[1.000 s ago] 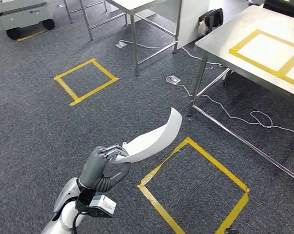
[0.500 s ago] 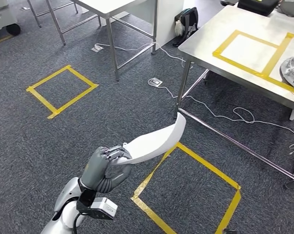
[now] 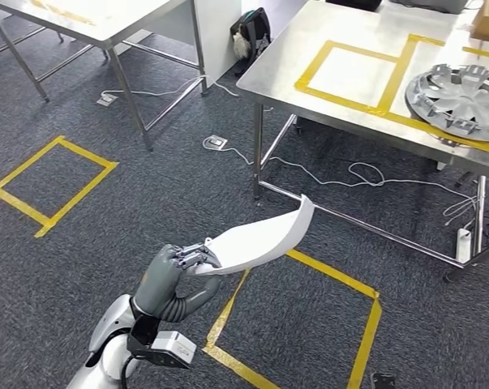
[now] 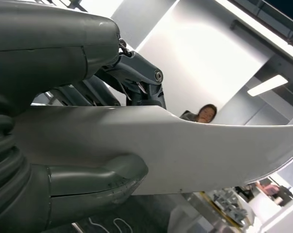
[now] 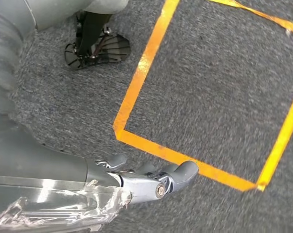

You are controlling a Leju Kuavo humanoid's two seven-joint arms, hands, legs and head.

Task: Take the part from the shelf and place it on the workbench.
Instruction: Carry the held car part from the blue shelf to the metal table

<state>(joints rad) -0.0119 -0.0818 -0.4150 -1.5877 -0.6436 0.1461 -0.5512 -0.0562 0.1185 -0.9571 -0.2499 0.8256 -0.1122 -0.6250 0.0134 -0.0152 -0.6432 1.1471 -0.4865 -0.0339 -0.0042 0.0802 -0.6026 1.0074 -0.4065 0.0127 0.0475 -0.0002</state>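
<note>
The part (image 3: 260,239) is a long, curved white panel, held out over the carpet at lower centre of the head view. My left hand (image 3: 168,279) grips its near end, fingers on top and thumb beneath. In the left wrist view the part (image 4: 181,150) spans the frame between the dark fingers (image 4: 137,73) and the thumb (image 4: 93,182). The steel workbench (image 3: 278,73) stands at upper right, beyond the part's far tip, with a yellow tape square (image 3: 352,69) on its top. My right hand (image 5: 100,184) hangs over the carpet, fingers extended, holding nothing.
A silver wheel cover (image 3: 462,93) lies on the workbench's right side. Cables (image 3: 364,174) and a power strip (image 3: 463,243) lie under it. A second table (image 3: 107,24) stands at upper left. Yellow tape squares (image 3: 52,182) (image 3: 302,324) mark the floor. A person (image 4: 205,112) stands behind.
The camera has turned right: the workbench has come closer and nearer centre, and the wheel cover has come into the picture. My left hand keeps the same grip on the part.
</note>
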